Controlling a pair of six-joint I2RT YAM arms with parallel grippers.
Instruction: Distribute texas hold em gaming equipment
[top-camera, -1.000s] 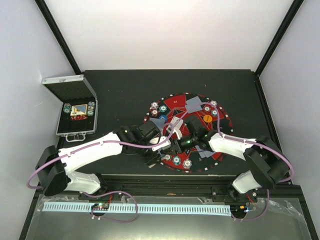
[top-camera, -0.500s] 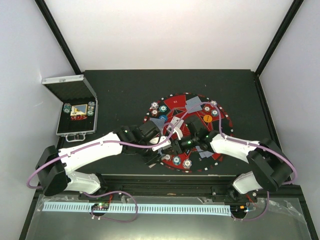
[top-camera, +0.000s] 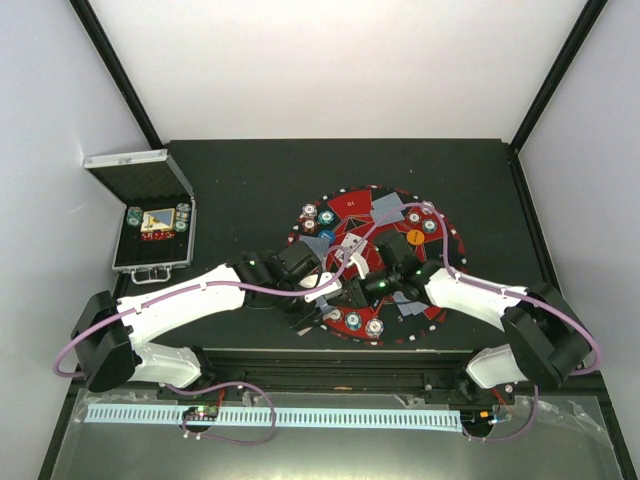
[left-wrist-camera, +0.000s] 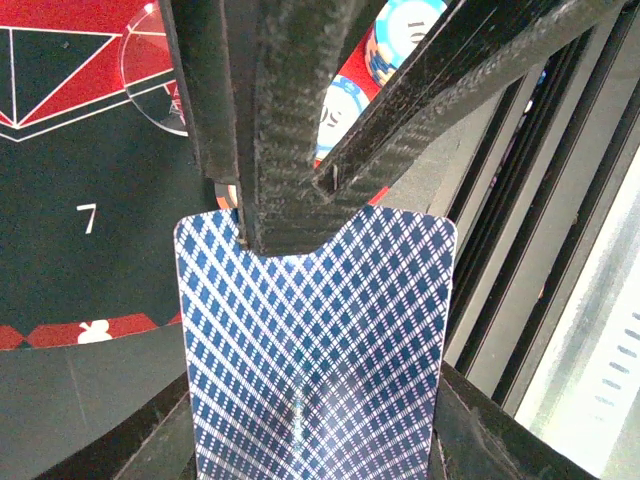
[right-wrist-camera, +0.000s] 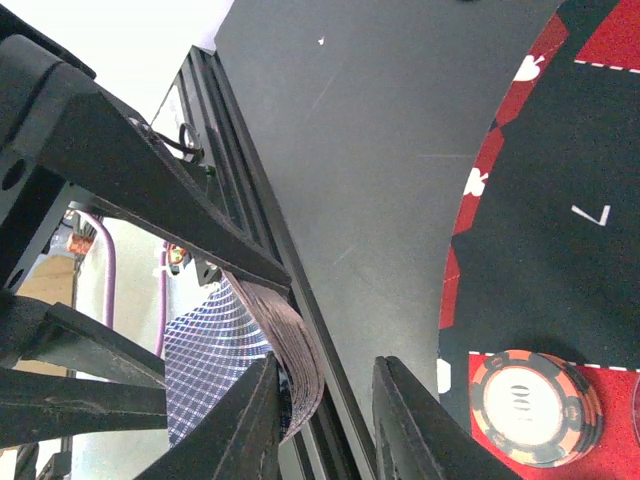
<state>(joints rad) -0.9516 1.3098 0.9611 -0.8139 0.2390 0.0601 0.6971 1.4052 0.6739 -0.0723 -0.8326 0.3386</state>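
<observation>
Nearest, 1 deck (left-wrist-camera: 315, 340) of cards is gripped at its short end by the left pincer (left-wrist-camera: 275, 225), long axis in line w/ the fingers, over the near side of the mat (top-camera: 350, 205). Its free edge is straddled by the right pincer (right-wrist-camera: 325, 420), set narrow, no pinch seen yet. Beyond: 3 chip stacks (top-camera: 352, 320) at near rim, 1 orange disc (top-camera: 414, 237) farther back; remaining stacks not counted.

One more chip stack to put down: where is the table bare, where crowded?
Bare table lies between the silver case and the round mat, behind the mat, and right of it. Crowded: the mat, with chip stacks, cards, and the left arm and right arm over its near half.
</observation>
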